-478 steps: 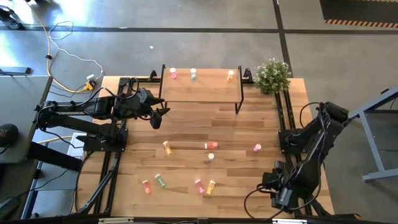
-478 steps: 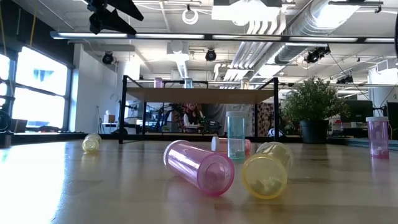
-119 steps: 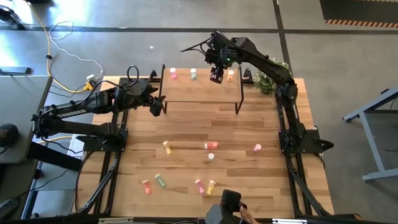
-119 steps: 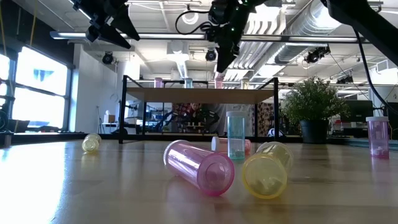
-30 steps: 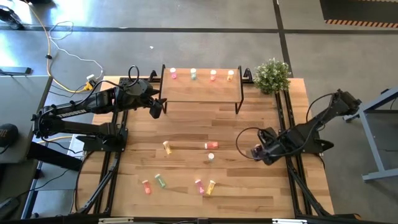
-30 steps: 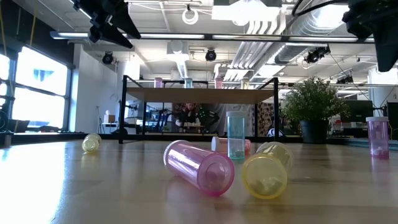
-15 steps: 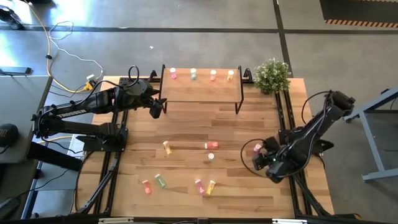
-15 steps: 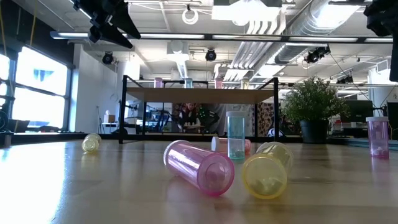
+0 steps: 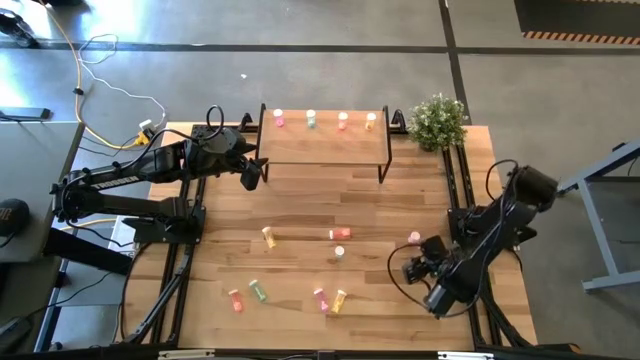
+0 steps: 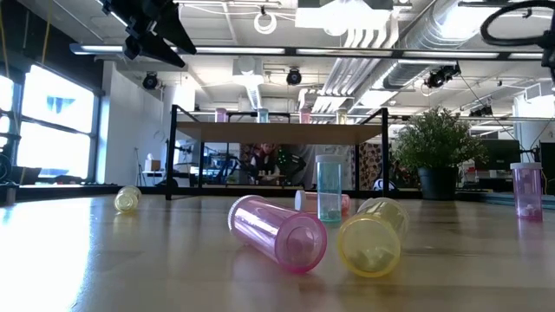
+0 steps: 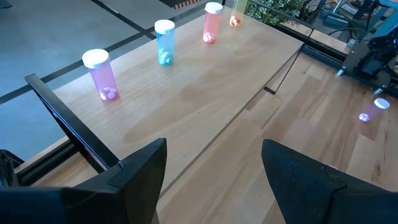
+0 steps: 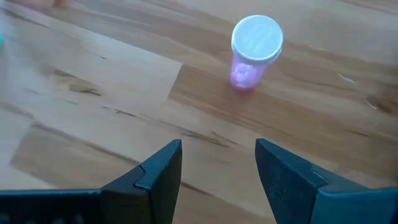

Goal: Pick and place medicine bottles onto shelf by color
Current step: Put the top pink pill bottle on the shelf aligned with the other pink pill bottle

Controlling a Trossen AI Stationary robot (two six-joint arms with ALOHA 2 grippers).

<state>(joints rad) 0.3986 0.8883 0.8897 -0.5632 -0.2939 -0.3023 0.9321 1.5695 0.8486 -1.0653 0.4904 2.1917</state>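
The shelf (image 9: 322, 143) stands at the table's far edge with a pink (image 9: 278, 119), a blue-green (image 9: 311, 119), a red (image 9: 343, 120) and a yellow (image 9: 370, 121) medicine bottle upright on its board. Several more bottles lie scattered on the tabletop. A pink bottle (image 12: 254, 52) with a white cap stands upright near the right edge (image 9: 413, 238). My right gripper (image 12: 217, 158) hovers open just on its near side (image 9: 414, 266), slanting down, with nothing between its fingers. My left gripper (image 9: 253, 176) hangs open beside the shelf's left end (image 11: 214, 163).
A potted plant (image 9: 437, 121) stands at the far right corner beside the shelf. Loose bottles lie mid-table (image 9: 340, 233) and toward the near edge (image 9: 330, 298). Black rails run along both sides of the table (image 9: 455, 190). Bare wood lies between the shelf and the loose bottles.
My right gripper has swung away from the table's near edge and sunk closer to the tabletop, tipping more steeply downward; it now sits on the near side of the upright pink bottle. A red bottle has joined the others on the shelf.
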